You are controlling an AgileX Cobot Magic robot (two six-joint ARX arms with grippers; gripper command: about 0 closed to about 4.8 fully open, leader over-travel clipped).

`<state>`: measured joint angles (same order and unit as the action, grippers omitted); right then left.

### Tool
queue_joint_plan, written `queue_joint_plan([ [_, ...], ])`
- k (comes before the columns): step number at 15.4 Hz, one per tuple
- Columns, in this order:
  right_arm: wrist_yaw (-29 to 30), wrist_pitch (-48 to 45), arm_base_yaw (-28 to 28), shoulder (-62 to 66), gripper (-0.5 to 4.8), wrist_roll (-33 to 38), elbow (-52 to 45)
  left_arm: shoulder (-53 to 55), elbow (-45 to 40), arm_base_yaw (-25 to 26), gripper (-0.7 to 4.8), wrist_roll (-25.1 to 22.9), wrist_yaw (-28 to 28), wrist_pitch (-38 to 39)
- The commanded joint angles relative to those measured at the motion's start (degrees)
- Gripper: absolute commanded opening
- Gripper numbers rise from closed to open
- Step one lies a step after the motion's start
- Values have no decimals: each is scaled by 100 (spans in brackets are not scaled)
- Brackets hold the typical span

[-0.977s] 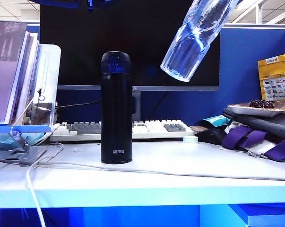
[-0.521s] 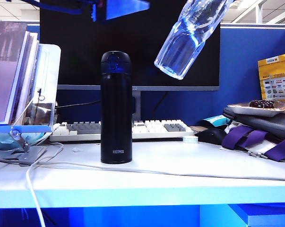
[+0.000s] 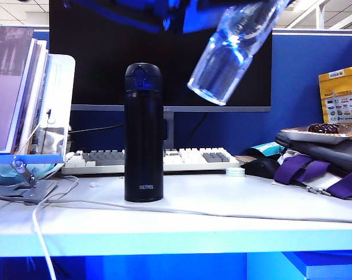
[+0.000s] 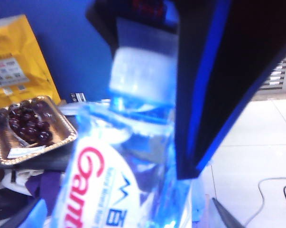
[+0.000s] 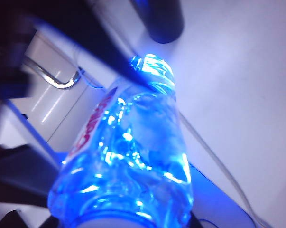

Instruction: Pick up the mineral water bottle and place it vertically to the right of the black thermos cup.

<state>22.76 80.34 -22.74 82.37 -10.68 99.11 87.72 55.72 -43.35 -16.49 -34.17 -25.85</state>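
The black thermos cup (image 3: 143,134) stands upright on the white desk, and its base also shows in the right wrist view (image 5: 157,19). The mineral water bottle (image 3: 228,52) hangs tilted in the air above and to the right of it, base pointing down-left. My right gripper (image 5: 124,223) is shut on the bottle (image 5: 128,156) near its cap; it is above the exterior view's edge. My left gripper (image 3: 187,14) reaches in along the top to the bottle. In the left wrist view it (image 4: 126,216) stands open around the labelled bottle (image 4: 119,171).
A keyboard (image 3: 146,158) and a dark monitor (image 3: 105,46) are behind the thermos. Books (image 3: 24,87) lean at the left. A white cable (image 3: 164,207) crosses the desk front. At the right lie a bag with purple straps (image 3: 321,169), a tray of dark fruit (image 3: 319,131) and a yellow pack (image 3: 342,96).
My left gripper has swung in from the upper left to the bottle. The bottle has shifted slightly left and down, still tilted. The thermos has not moved.
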Motion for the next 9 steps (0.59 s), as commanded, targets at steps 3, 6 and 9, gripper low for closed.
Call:
queue_joint_plan([
  [3,468,-173,-7,-72,0,-50,66,52,44,-13,479,-111,271,-179],
  [6,531,-170,-79,-72,0,-50,66,52,44,-13,479,-111,293,-428],
  [9,584,-173,-81,-72,0,-90,66,52,42,-15,466,-109,323,-507],
])
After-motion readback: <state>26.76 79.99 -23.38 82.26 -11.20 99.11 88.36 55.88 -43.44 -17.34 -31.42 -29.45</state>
